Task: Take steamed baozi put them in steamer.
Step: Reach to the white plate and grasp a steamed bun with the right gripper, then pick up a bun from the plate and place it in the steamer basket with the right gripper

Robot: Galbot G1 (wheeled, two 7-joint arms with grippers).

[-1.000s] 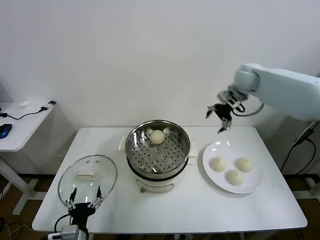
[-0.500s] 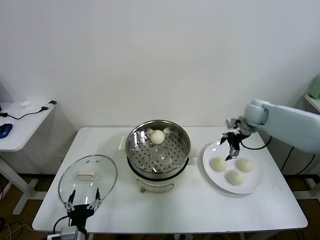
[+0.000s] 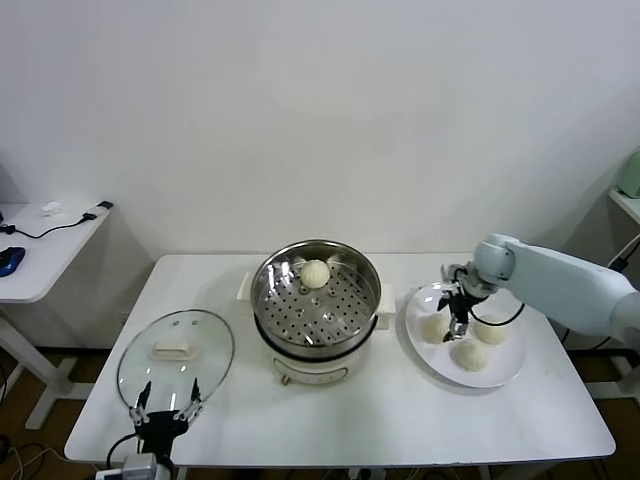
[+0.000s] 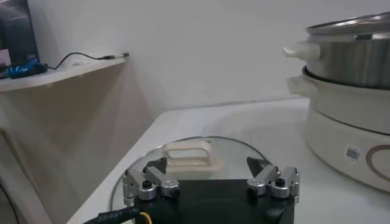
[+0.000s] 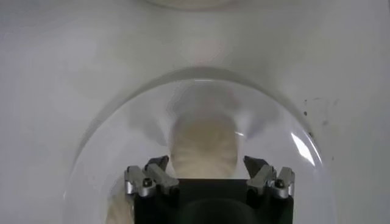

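1. Steamer (image 3: 316, 300): steel pot on a cream base, at the centre of the white table (image 3: 380, 420). One steamed baozi (image 3: 315, 273) lies on the perforated floor at about 12 o'clock, near the far wall.
2. Plate (image 3: 500, 376): flat and white, at 3 o'clock from the steamer and just beside it. It carries three more buns: one at 9 o'clock (image 3: 434, 327), one at 3 o'clock (image 3: 490, 330) and one at 6 o'clock (image 3: 470, 354).
3. Right hand (image 3: 459, 318): lowered over the plate, between the 9 o'clock and 3 o'clock buns. In the right wrist view its fingers (image 5: 149, 178) stand apart on either side of a bun (image 5: 203, 148); contact with the dough cannot be told.
4. Left hand (image 3: 163, 401): parked at the near table edge, at 7 o'clock from the steamer, fingers spread wide and holding nothing.
5. Glass lid (image 3: 175, 353): flat on the table with its white handle up, at 9 o'clock from the steamer, just beyond the left hand.
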